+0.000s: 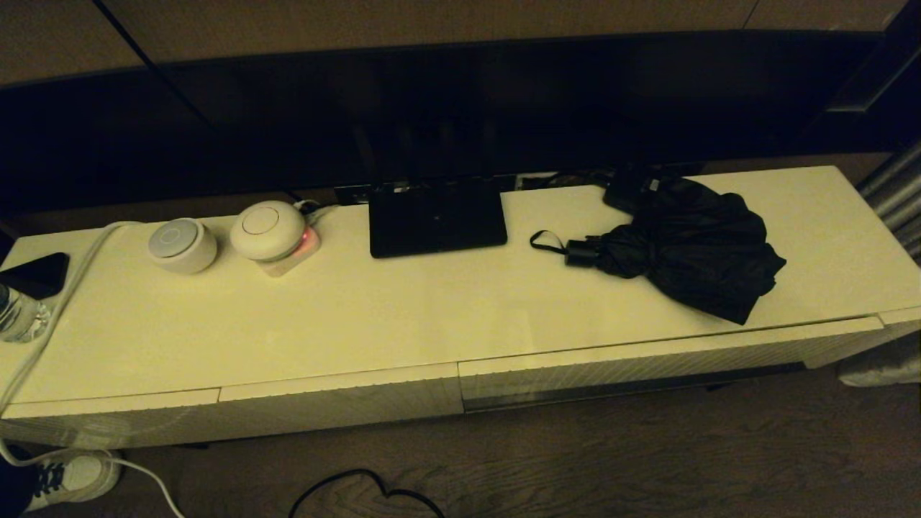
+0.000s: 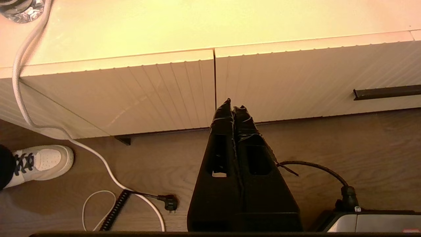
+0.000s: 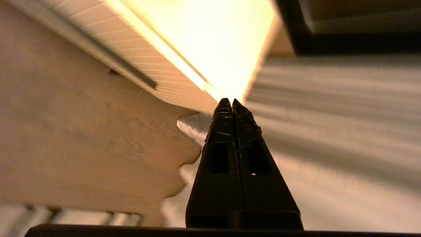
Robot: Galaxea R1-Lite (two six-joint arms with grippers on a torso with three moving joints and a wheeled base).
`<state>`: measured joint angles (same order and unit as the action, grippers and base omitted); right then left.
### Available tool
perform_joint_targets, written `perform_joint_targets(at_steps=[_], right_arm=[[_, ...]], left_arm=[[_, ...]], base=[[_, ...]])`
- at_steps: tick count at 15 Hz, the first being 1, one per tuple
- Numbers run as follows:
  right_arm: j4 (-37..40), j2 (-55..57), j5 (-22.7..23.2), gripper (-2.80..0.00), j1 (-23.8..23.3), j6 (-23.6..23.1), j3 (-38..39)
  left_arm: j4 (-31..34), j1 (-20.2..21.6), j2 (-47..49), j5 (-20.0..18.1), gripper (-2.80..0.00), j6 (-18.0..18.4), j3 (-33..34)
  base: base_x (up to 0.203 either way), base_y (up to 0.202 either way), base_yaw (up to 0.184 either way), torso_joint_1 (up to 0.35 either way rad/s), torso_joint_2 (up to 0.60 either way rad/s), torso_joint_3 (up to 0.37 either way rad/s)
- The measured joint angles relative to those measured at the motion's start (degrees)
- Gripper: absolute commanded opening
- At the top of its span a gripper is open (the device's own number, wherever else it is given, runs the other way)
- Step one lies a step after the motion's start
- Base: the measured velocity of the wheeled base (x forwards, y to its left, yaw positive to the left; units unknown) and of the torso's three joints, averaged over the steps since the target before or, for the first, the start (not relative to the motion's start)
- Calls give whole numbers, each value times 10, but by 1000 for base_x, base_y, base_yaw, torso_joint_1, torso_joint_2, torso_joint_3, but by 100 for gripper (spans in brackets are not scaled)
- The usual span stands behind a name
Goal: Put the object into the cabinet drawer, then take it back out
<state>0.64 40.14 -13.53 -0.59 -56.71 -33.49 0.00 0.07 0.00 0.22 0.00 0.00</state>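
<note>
The umbrella (image 1: 683,248) is lying on top of the cabinet (image 1: 360,316), just above the drawer (image 1: 669,360), which is sitting closed. The left gripper (image 2: 233,107) and the right gripper (image 3: 229,102) are hanging low before the cabinet, both pressed together, gripping nothing.

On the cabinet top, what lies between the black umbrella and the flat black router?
Only the umbrella strap loop reaches toward the router; otherwise bare cabinet top, in the head view.
</note>
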Motion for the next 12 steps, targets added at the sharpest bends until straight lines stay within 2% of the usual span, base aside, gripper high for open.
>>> perform_joint_targets(at_steps=[3, 6, 8, 10, 12], right_arm=[[11, -94, -10, -280, -29, 75, 34], [21, -181, -43, -280, -38, 161, 102], [13, -215, -53, -280, -39, 241, 151], [2, -232, -54, -280, -40, 353, 208], [10, -239, -51, -280, -40, 426, 254]], left_arm=[[0, 0, 0, 0, -280, 0, 0], [0, 0, 0, 0, -280, 0, 0], [0, 0, 0, 0, -280, 0, 0], [0, 0, 0, 0, -280, 0, 0], [0, 0, 0, 0, -280, 0, 0]], base=[[0, 0, 0, 0, 0, 0], [0, 0, 0, 0, 0, 0], [0, 0, 0, 0, 0, 0], [0, 0, 0, 0, 0, 0], [0, 0, 0, 0, 0, 0]])
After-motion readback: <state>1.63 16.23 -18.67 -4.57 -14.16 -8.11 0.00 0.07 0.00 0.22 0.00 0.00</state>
